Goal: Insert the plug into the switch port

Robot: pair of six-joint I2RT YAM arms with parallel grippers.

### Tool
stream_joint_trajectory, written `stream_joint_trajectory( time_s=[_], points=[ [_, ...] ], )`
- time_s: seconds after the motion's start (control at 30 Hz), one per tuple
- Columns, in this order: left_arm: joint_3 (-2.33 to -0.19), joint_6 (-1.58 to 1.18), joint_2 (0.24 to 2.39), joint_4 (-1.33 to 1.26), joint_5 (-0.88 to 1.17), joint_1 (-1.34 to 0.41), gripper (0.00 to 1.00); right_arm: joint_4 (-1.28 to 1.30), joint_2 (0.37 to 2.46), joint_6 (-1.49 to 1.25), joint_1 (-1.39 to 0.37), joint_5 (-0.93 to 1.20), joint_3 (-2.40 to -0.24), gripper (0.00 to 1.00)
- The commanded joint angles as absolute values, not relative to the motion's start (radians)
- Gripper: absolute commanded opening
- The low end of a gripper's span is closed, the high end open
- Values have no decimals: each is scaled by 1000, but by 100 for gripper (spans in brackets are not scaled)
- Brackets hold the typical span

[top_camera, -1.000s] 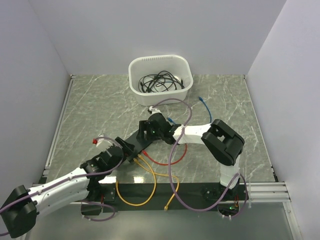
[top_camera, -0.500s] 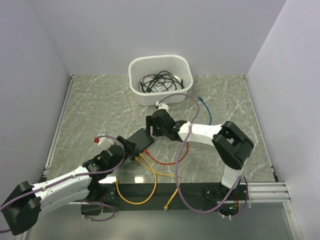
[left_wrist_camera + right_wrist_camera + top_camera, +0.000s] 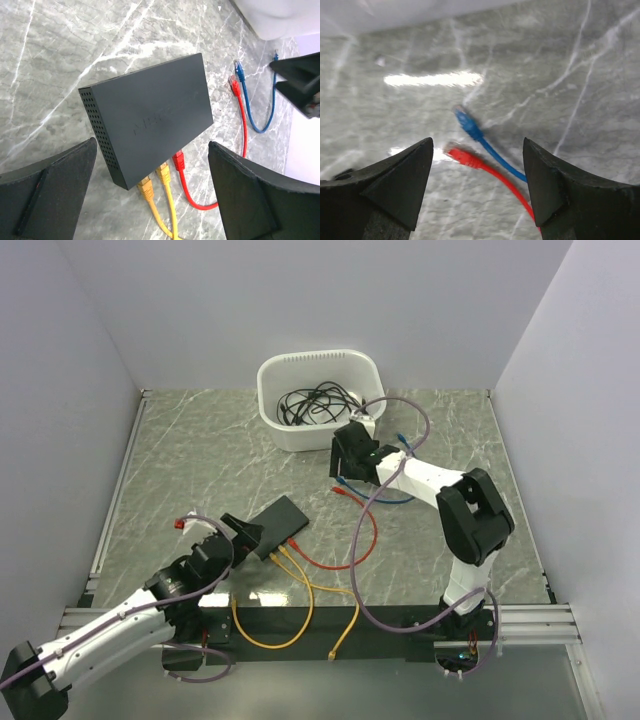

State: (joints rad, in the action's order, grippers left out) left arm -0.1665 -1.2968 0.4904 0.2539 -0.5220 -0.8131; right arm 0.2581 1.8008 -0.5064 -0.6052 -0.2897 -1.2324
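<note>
The black switch (image 3: 279, 524) lies flat on the marble table and also shows in the left wrist view (image 3: 150, 112). Two yellow plugs (image 3: 145, 186) and one red plug (image 3: 179, 161) sit in the ports along its near edge. The red cable's other plug (image 3: 462, 156) lies loose on the table beside a loose blue plug (image 3: 468, 123). My left gripper (image 3: 243, 537) (image 3: 151, 145) is open, its jaws either side of the switch's near end without touching it. My right gripper (image 3: 341, 468) (image 3: 477, 142) is open and empty, hovering above the loose plugs.
A white tub (image 3: 320, 357) holding black cables (image 3: 318, 402) stands at the back, just behind my right gripper. Yellow cables (image 3: 290, 640) loop over the table's front edge. The blue cable (image 3: 388, 500) curves to the right of the loose plugs.
My right gripper has left the switch's far end and moved up and right toward the tub, over the loose plugs. My left arm has risen slightly.
</note>
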Motion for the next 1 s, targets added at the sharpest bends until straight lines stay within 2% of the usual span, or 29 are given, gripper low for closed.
stream_joint_trajectory(
  time_s=[0.0,0.6,0.73,0.77,0.97],
  points=[
    [-176,-1295,448,324,-552,-810,99,314,1851,-479,-595,-276,-1270,77],
    [-167,-1284,469,305,-523,-810,99,337,1968,-466,-588,-256,-1328,67],
    [-166,-1282,468,301,-522,-810,99,344,1982,-469,-584,-264,-1344,54],
    [-163,-1282,465,302,-520,-810,99,347,1983,-472,-584,-268,-1345,46],
    [-158,-1278,474,288,-515,-808,99,342,1988,-472,-584,-291,-1333,26]
  ],
)
